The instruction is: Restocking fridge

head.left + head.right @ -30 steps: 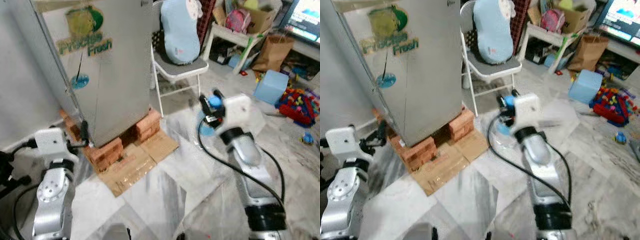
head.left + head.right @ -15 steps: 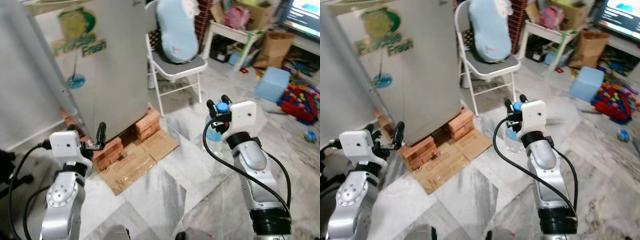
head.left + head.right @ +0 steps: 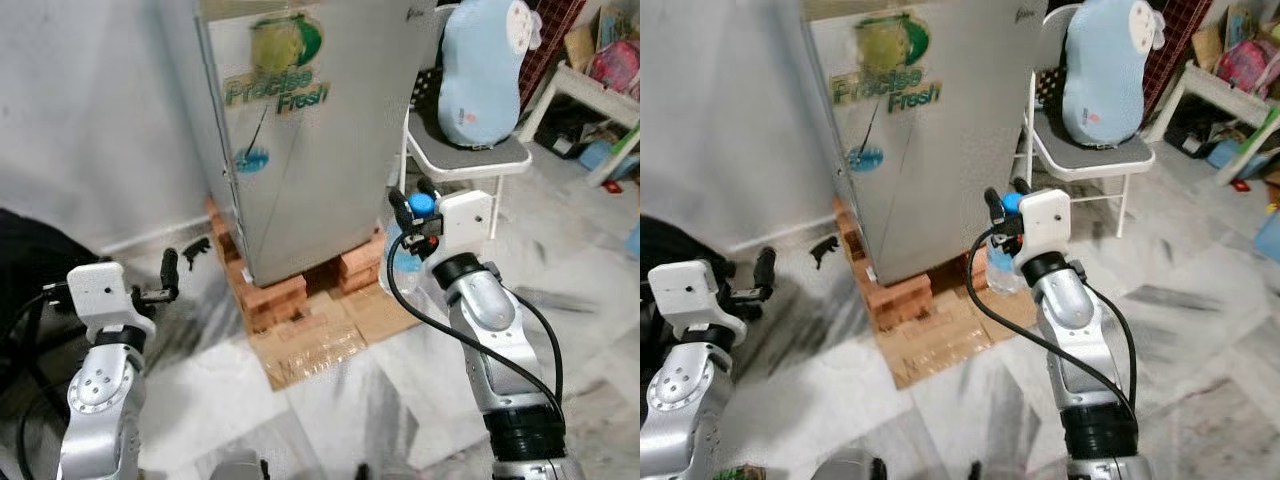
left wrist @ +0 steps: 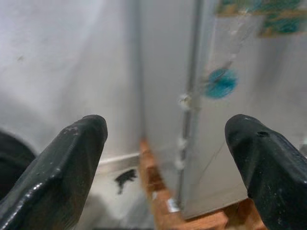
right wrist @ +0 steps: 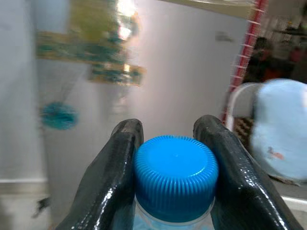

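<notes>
- The right pincer [image 5: 173, 179] clamps the blue-capped bottle [image 3: 405, 262] by its neck, near the fridge [image 3: 320, 130].
- The left pincer [image 4: 168, 158] gapes wide and empty, facing the fridge's door edge.

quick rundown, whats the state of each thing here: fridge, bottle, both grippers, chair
fridge: door shut, raised on bricks
water bottle: blue cap on, upright, held at the neck
right gripper: shut on the water bottle, in front of the fridge
left gripper: open, holding nothing, facing the fridge's door edge
folding chair: unfolded, blue cushion on the seat
</notes>
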Robot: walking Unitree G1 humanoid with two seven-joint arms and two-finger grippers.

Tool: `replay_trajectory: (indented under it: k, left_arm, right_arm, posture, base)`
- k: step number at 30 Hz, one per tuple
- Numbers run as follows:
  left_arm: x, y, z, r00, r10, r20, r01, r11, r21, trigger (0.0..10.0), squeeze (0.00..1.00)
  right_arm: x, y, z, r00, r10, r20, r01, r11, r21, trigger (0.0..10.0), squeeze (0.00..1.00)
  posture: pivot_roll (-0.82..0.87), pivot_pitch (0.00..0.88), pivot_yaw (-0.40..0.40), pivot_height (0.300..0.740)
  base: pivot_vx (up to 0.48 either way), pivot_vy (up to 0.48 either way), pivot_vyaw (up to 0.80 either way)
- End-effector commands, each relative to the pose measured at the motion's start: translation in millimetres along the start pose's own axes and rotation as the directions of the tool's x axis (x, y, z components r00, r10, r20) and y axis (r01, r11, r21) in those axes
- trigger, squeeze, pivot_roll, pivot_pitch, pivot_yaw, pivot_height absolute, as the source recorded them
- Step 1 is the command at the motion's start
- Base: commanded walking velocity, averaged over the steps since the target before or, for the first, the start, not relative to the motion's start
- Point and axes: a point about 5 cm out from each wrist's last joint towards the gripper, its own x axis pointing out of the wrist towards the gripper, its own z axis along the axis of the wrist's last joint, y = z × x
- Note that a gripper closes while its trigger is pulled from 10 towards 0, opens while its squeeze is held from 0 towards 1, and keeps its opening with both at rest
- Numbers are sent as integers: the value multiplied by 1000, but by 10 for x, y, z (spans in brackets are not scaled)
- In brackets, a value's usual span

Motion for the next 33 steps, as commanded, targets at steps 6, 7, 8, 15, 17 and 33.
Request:
replay_trajectory:
  k: [6,7,8,15,17,33]
  left_arm:
    - [56,83,18,1000,31,-1,-31,999,30,10000,0]
    - [56,83,18,1000,31,-1,-31,999,30,10000,0]
    - [61,88,17,999,34,-2,-34,999,30,10000,0]
    - [91,73,14,1000,14,-3,-14,1000,25,10000,0]
    - [94,53,7,1000,4,-4,-3,1000,13,10000,0]
    - [200,145,56,999,47,25,-48,998,34,10000,0]
  right_arm:
    - [33,-14,59,1000,-5,28,5,1000,1,10000,0]
    - [33,-14,59,1000,-5,28,5,1000,1,10000,0]
    - [33,-10,57,1000,-4,28,4,1000,1,10000,0]
    - [46,22,66,999,8,33,-8,1000,0,10000,0]
    - [50,17,66,999,8,34,-8,1000,-1,10000,0]
    - [80,11,73,999,19,38,-18,1000,-12,10000,0]
  posture:
    - [41,86,-38,740]
    - [41,86,-38,740]
    - [41,86,-38,740]
    - [38,84,-36,740]
    - [39,84,-37,740]
    - [36,80,-43,740]
  base:
    - [446,0,0]
    - [446,0,0]
    - [446,0,0]
    - [434,0,0]
    - [180,0,0]
    - [0,0,0]
